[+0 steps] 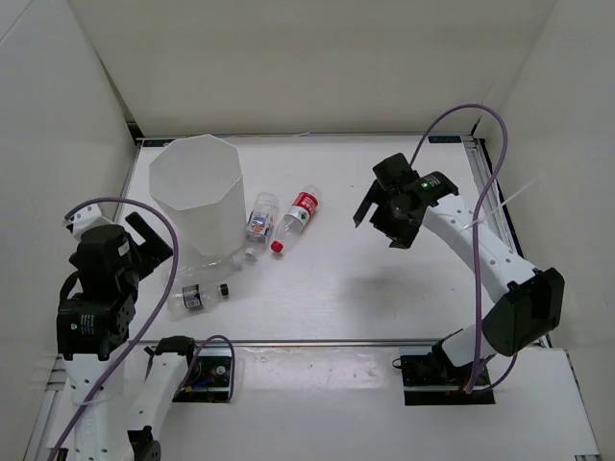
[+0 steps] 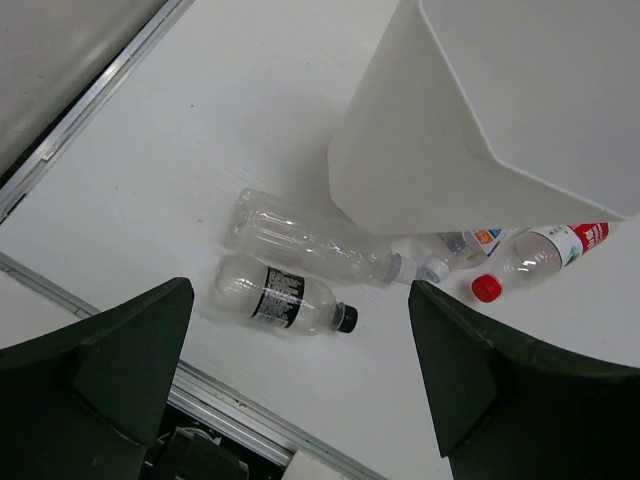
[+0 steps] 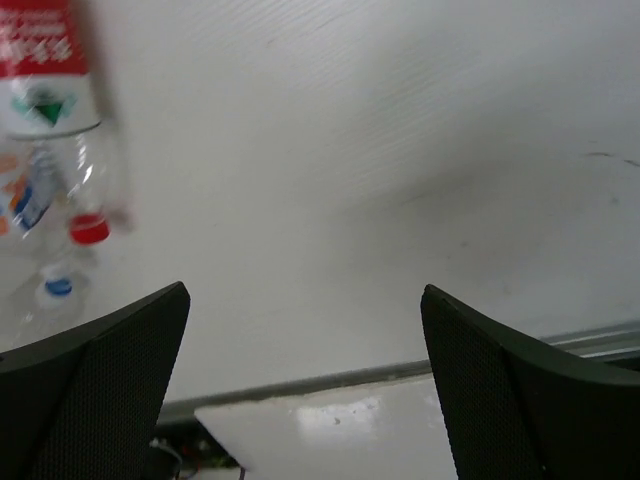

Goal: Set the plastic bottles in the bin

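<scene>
The left gripper (image 2: 300, 290) gapes wide, empty, over four plastic bottles (image 2: 310, 243) lying beside the bin (image 2: 480, 130); right gripper (image 3: 302, 290) likewise wide.

Print on plastic bottles (image 2: 285, 303) illegible.

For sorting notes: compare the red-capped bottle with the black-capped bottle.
The red-capped bottle has a red label; the black-capped bottle has a black one. The red-capped one lies right of the bin, the black-capped one nearer the left arm. Both are clear, lying on their sides outside the bin.
</scene>
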